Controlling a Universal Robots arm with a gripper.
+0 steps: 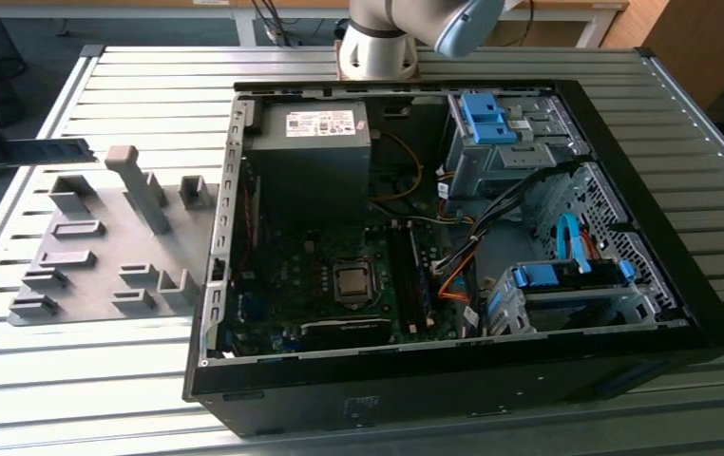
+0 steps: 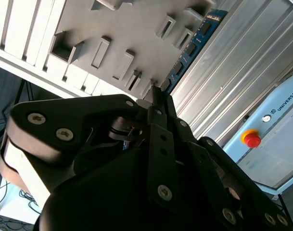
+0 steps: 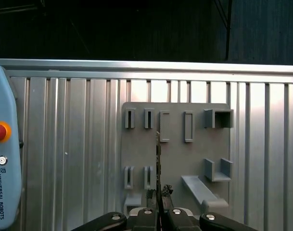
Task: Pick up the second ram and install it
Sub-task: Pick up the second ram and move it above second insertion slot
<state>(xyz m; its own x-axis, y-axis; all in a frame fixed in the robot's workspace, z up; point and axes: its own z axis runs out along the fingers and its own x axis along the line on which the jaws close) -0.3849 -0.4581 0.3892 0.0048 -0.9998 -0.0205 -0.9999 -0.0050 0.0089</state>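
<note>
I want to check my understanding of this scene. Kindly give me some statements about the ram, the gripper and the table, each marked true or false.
1. The gripper is shut on the second ram. True.
2. The second ram is seated inside the computer case. False: it is held near the grey holder plate, outside the case.
3. The case lies open on the slatted metal table. True.
4. The holder plate lies inside the case. False: it lies on the table, to the exterior view's left of the case.
5. The pendant's round button is green. False: it is red.
</note>
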